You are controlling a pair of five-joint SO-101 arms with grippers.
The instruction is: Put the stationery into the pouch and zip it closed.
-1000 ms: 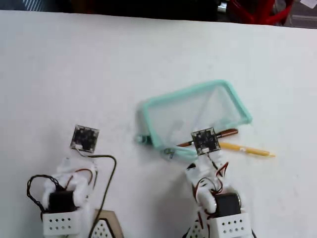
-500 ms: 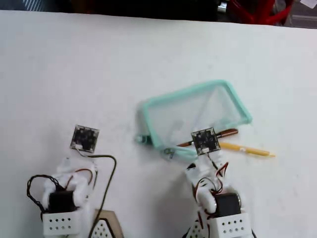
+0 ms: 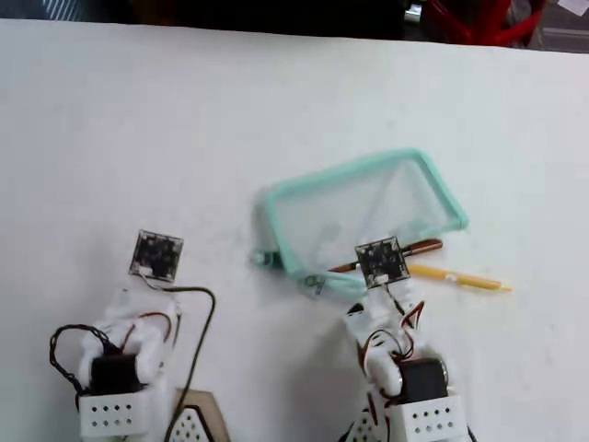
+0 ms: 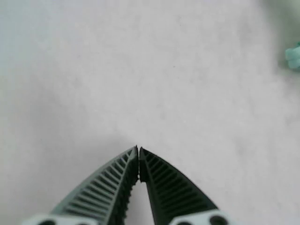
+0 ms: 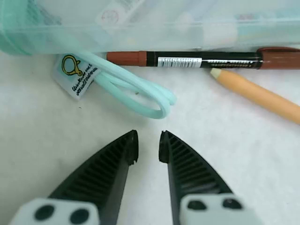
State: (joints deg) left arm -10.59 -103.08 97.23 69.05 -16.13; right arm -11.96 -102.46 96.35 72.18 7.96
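Observation:
A clear pouch (image 3: pixel 359 214) with a teal rim lies flat mid-table. A brown pen (image 3: pixel 425 246) and a yellow pencil (image 3: pixel 460 278) lie against its near edge. In the right wrist view the brown pen (image 5: pixel 197 60) rests along the pouch (image 5: pixel 140 18), with the pencil (image 5: pixel 260 96) just below it. The pouch's teal loop strap (image 5: pixel 140 96) and tag (image 5: pixel 72 70) lie just ahead of my right gripper (image 5: pixel 147 140), which is slightly open and holds nothing. My left gripper (image 4: pixel 138 151) is shut and empty over bare table, well to the left of the pouch.
The left arm (image 3: pixel 124 354) and right arm (image 3: pixel 400 368) sit at the near edge of the white table (image 3: pixel 138 120). A teal zipper pull (image 4: pixel 294 56) shows at the edge of the left wrist view. Dark and red items (image 3: pixel 469 18) lie beyond the far edge.

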